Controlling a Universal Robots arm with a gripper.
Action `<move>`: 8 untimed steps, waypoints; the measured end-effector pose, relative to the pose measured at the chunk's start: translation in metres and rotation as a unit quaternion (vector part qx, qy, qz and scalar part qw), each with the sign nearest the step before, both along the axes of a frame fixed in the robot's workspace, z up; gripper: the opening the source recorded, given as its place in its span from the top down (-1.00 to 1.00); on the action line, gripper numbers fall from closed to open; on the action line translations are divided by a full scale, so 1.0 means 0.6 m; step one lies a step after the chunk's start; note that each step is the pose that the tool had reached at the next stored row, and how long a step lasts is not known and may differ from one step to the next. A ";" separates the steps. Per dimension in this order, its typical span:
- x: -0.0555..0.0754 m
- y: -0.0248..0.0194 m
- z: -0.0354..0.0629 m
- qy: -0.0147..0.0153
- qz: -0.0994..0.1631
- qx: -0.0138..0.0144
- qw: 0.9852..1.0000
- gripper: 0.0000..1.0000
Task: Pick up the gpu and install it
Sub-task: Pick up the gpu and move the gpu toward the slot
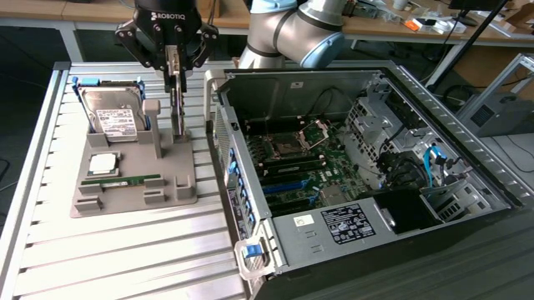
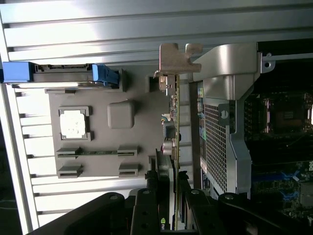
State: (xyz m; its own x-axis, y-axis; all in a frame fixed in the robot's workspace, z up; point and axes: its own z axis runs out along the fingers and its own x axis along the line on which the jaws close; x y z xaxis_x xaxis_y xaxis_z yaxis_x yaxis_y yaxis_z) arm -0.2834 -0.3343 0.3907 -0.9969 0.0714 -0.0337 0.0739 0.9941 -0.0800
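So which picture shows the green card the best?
The wrist view: the gpu shows its green edge and silver bracket, with the gripper closed on it. In the exterior view the gpu is just a thin upright strip under the gripper.

The grey jointed robot arm [image 1: 292,31] reaches toward the exterior view's left, wrist pointing straight down, and its black two-fingered gripper [image 1: 172,70] hangs vertically, fingers [image 2: 163,171] pinched close on the thin flat green circuit-board card [image 1: 177,106], held upright, edge-on.

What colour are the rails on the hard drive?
Blue. The rails show best in the wrist view.
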 end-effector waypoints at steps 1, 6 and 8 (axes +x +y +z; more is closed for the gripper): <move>0.000 0.0000 0.000 0.000 0.000 0.000 1.000 0.47; 0.000 0.0000 0.001 0.000 0.000 0.000 1.000 0.47; 0.000 0.0000 0.001 0.000 0.000 0.000 1.000 0.47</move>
